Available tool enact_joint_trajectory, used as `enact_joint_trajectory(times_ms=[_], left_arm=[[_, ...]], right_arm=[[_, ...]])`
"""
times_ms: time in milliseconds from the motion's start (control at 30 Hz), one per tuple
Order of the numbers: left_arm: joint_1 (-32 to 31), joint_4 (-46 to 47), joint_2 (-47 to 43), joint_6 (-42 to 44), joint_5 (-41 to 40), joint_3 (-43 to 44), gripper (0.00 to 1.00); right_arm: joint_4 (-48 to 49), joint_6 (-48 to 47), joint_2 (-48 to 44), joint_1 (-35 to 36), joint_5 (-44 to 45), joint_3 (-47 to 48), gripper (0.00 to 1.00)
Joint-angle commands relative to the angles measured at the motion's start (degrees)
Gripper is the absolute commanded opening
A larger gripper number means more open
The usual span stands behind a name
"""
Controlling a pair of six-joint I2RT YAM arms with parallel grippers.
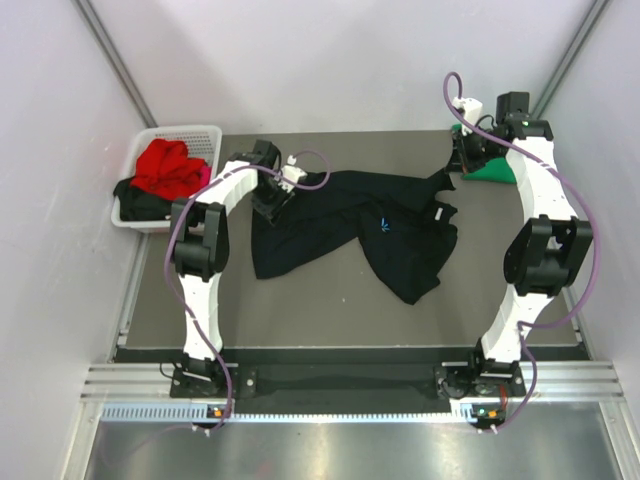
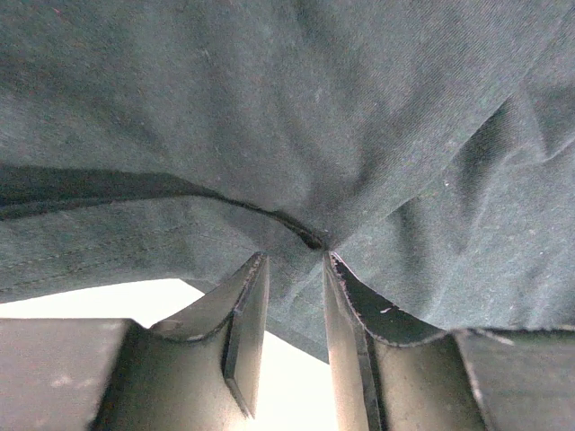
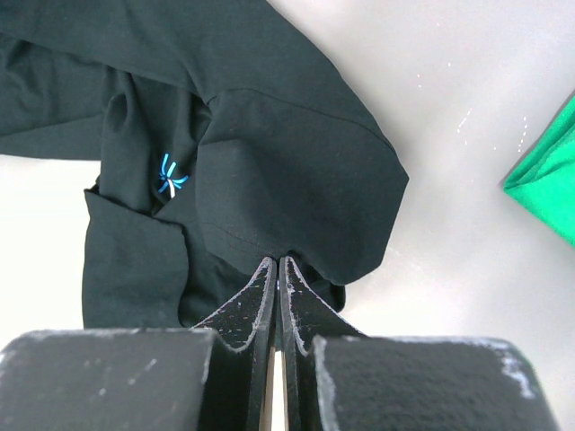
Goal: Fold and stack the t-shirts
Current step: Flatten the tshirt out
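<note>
The large black t-shirt [image 1: 350,215] is stretched, rumpled, across the middle of the table between both grippers. Its tiny blue mark [image 1: 383,224] faces up. My left gripper [image 1: 272,200] is part open at the shirt's left end. In the left wrist view the black t-shirt [image 2: 269,108] fills the frame, and that gripper [image 2: 295,256] reaches for it with part-spread fingers. My right gripper [image 1: 455,165] holds the right end. In its own view it [image 3: 277,260] is shut on a sleeve edge of the black t-shirt [image 3: 269,135], near the blue mark [image 3: 171,173]. A green t-shirt [image 1: 492,170] lies at the back right.
A white lattice basket [image 1: 185,131] stands at the back left, at the table's left edge. It holds a red t-shirt [image 1: 165,165], a bit of pink cloth [image 1: 205,175] and a black one [image 1: 140,200]. The grey table [image 1: 330,310] lies bare near the arm bases. White walls close in on both sides.
</note>
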Motion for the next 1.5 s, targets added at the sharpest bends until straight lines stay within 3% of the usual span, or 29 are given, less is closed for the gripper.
enact_joint_trajectory(times_ms=[0,133,333,633,700,800,900,1167,1467], left_arm=[[0.2,0.6,-1.5,0.9,-0.4,-0.5,0.36],[0.2,1.1,-0.7,0.6,-0.5,-0.1,0.35],[0.2,1.0,0.4,0.4,-0.7,0.8,0.27],[0.2,0.9,1.4,0.4,-0.9,1.1,0.26],[0.3,0.7,1.6,0.4,-1.0,1.7,0.2],[0.6,0.5,1.4,-0.1,-0.6,2.9,0.03],[0.9,0.2,0.6,-0.4,-0.1,4.7,0.0],[2.2,2.8,-9.2,-1.2,-1.2,7.6,0.0],[2.5,11.8,-25.4,-1.9,-7.0,6.8,0.0]], right_arm=[[0.8,-0.6,0.2,0.8,-0.9,0.2,0.0],[0.8,-0.6,0.3,0.8,-0.9,0.4,0.0],[0.8,-0.5,0.3,0.8,-0.9,0.2,0.0],[0.8,-0.6,0.0,0.8,-0.7,-0.1,0.0],[0.8,-0.6,0.1,0.8,-0.6,0.0,0.0],[0.9,-0.3,-0.2,0.8,-0.3,0.4,0.0],[1.3,-0.4,-1.3,0.8,0.9,0.9,0.0],[4.4,-0.3,-7.8,0.5,11.1,3.9,0.0],[11.3,2.0,-14.7,-2.1,21.0,13.9,0.0]])
